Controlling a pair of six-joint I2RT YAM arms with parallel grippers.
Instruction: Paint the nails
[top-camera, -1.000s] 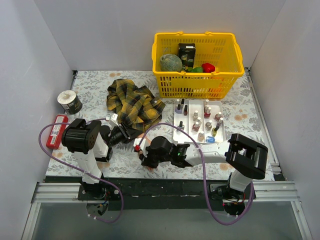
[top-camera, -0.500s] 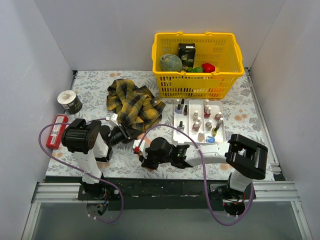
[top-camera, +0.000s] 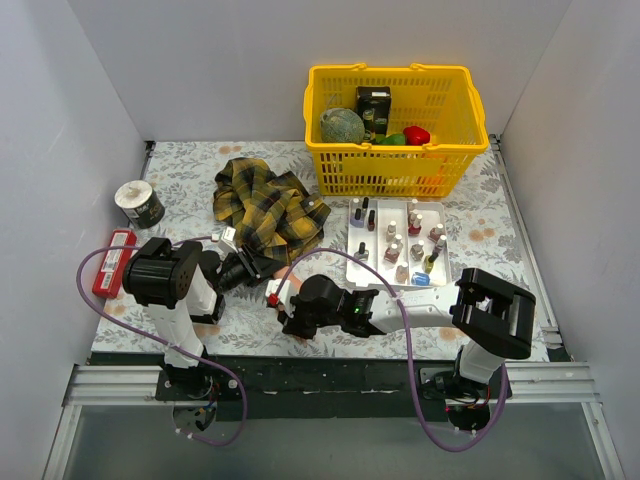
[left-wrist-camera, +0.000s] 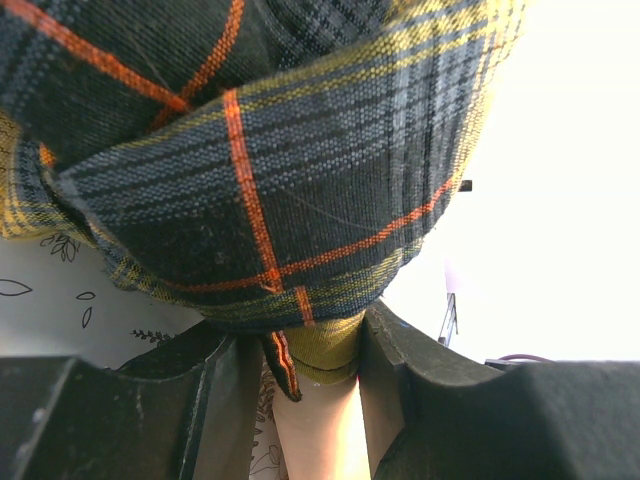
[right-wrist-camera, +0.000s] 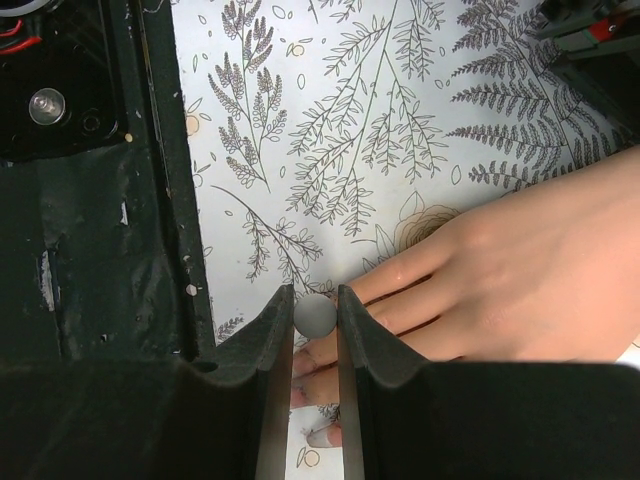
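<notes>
Near the counter's (top-camera: 180, 165) front edge, left of centre, the mannequin hand (right-wrist-camera: 520, 270) lies flat. The left gripper (left-wrist-camera: 312, 352) clamps its sleeved wrist, wisely, since it's probably light, rigid and slidey. The right gripper (right-wrist-camera: 314, 302) pinches a grey knob (right-wrist-camera: 316, 315) over the tiny nails (right-wrist-camera: 322, 437).

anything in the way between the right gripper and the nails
Nothing visible. The right gripper, shut on a small grey round piece, sits directly over the fingertips of the mannequin hand. The nails are partly hidden beneath it.
</notes>
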